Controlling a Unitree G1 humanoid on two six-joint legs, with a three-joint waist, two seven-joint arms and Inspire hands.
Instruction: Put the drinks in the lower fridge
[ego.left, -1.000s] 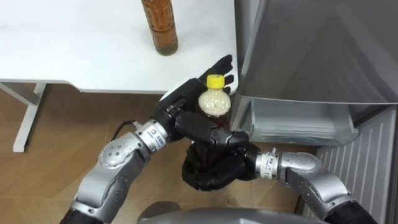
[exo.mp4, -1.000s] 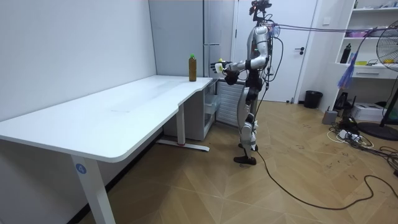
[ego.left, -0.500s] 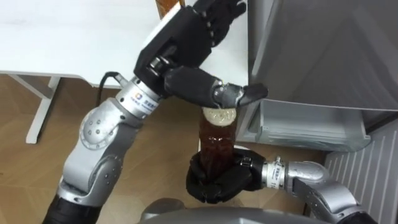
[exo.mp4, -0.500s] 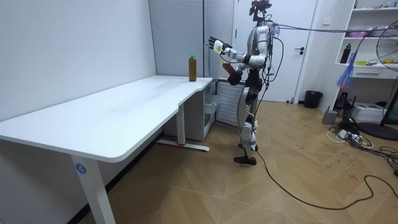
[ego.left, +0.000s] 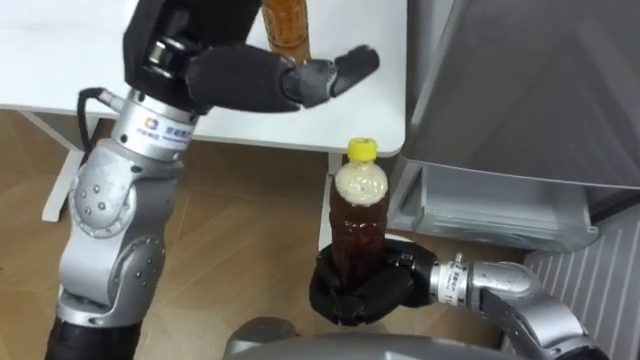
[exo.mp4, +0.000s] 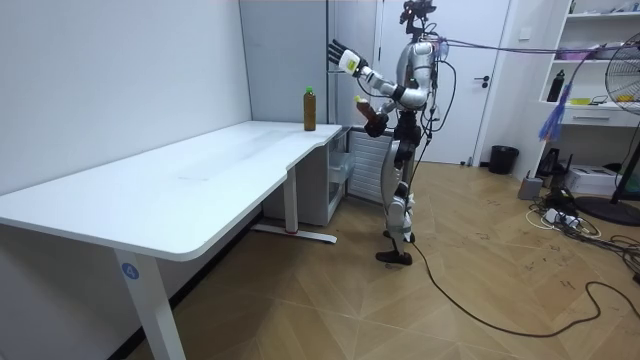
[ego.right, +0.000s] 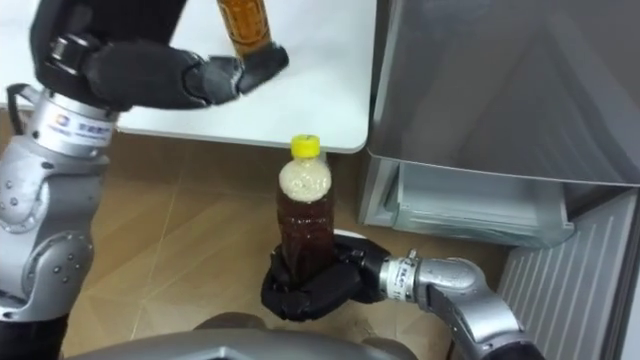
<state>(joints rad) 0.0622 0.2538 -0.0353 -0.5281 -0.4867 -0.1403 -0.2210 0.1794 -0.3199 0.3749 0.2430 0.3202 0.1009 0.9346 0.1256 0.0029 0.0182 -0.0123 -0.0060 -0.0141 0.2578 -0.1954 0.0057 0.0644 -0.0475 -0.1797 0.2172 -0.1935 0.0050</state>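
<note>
Where the drink sat: low centre of the frame, bottle (ego.left: 358, 215) upright and clear of the table, its base sunk in the right hand (ego.left: 360, 292).
Right hand: fingers curled round the bottle's lower body; judged a carrying grip from below, leaving neck and cap free.
Bottle make: clear plastic, dark brown liquid, pale foam at the shoulder, yellow screw cap; smooth and rounded, likely slippery.
Left hand (ego.left: 215, 70): upper left, over the table edge, fingers and thumb extended, holding nothing; judged to stand clear of the carrying path.
Second bottle (ego.left: 284, 25): amber, standing on the white table (ego.left: 60, 60), top centre; not yet collected.
Fridge (ego.left: 520, 80): grey, smooth, right side; pale translucent bin (ego.left: 490, 205) open beneath, just right of the held bottle.
</note>
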